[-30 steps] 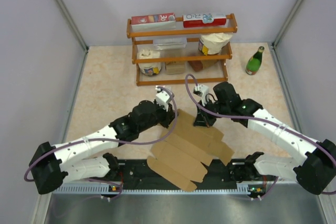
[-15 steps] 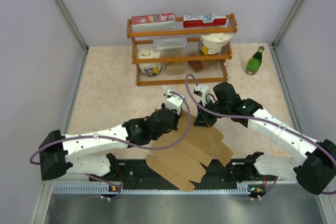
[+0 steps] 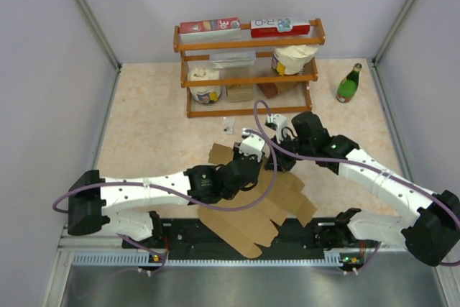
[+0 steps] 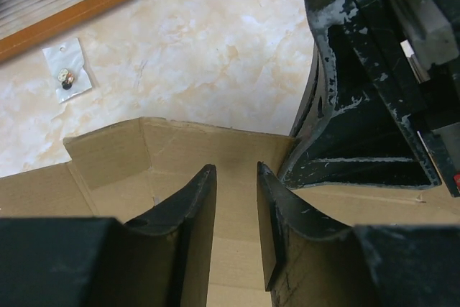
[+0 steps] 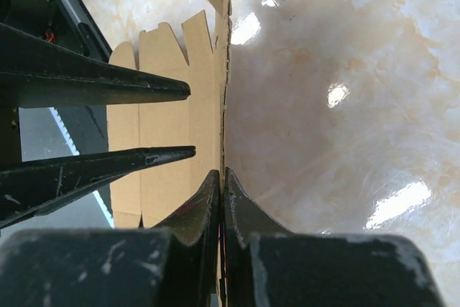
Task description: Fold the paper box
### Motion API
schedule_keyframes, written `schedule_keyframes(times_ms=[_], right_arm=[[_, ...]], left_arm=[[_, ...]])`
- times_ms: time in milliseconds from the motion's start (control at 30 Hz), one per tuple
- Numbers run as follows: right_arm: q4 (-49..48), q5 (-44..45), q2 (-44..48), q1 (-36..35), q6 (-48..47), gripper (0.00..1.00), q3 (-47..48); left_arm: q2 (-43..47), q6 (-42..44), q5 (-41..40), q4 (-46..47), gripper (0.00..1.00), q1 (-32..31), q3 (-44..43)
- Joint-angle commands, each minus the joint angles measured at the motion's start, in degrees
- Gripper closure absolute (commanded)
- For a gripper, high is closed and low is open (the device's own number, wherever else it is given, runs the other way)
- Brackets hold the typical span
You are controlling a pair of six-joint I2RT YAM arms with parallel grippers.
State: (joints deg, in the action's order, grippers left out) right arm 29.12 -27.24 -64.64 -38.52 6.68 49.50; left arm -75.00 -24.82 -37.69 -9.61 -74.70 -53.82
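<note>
Left wrist view: left tool [image 4: 236, 170] narrowly parted, empty, over the paper box [image 4: 108, 185]; right tool [image 5: 222, 174] pinched shut on its edge; expect light, springy card; you should grip flaps near creases.

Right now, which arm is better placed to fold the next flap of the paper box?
Probably left: the left gripper is open and free above the paper box, while the right gripper is shut on its edge.

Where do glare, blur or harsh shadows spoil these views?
Right wrist view: bright glare patches on the glossy table, though the paper box reads clearly. Left wrist view: even light; the left gripper close up is dark and soft. Top external view: sharp, evenly lit, faint shadows.
</note>
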Motion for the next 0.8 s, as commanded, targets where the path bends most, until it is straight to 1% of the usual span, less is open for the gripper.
schedule_keyframes(times_ms=[0, 100, 167, 233, 267, 333, 400, 467, 500, 567, 667, 767], right_arm=[[-2.7, 0.2, 0.2, -0.7, 0.4, 1.0, 0.6], [-2.7, 0.3, 0.4, -0.7, 0.4, 1.0, 0.4], [-2.8, 0.4, 0.5, -0.7, 0.2, 1.0, 0.2], [-2.7, 0.6, 0.6, -0.7, 0.0, 1.0, 0.2], [-2.5, 0.6, 0.7, -0.7, -0.2, 1.0, 0.2], [-2.3, 0.6, 0.8, -0.7, -0.3, 1.0, 0.3], [-1.9, 0.2, 1.1, -0.7, -0.5, 1.0, 0.6], [-1.4, -0.1, 1.3, -0.7, -0.9, 1.0, 1.0], [-1.1, -0.4, 1.4, -0.7, -1.1, 1.0, 1.4], [-0.2, -0.7, 1.6, -0.7, -1.5, 1.0, 2.2], [1.9, -0.8, 2.0, -0.7, -2.6, 1.0, 3.4], [4.9, -0.4, 1.6, -0.7, -4.7, 1.0, 5.8]], left_arm=[[-0.7, -1.7, -2.7, -0.1, 0.65, -0.4, -3.1], [0.1, -2.2, -4.5, -2.3, 0.64, -0.5, -3.7], [1.7, -4.2, -7.3, -5.5, 0.62, -0.5, -4.1], [4.8, -4.8, -10.0, -7.9, 0.58, -0.5, -3.4], [6.7, -4.5, -10.8, -7.7, 0.55, -0.4, -2.0], [12.7, -2.2, -10.7, -3.2, 0.5, -0.3, 2.7], [21.0, 0.5, -7.6, 2.6, 0.44, 0.8, 9.1], [29.0, 1.5, -2.6, 6.8, 0.41, 2.9, 15.6], [33.8, 0.6, 0.0, 7.4, 0.4, 4.4, 18.5], [39.3, -0.6, 6.2, 8.1, 0.38, 7.6, 23.0], [43.0, -2.9, 14.4, 7.2, 0.38, 11.3, 27.4], [42.0, -5.1, 18.3, 6.7, 0.36, 12.6, 29.5]])
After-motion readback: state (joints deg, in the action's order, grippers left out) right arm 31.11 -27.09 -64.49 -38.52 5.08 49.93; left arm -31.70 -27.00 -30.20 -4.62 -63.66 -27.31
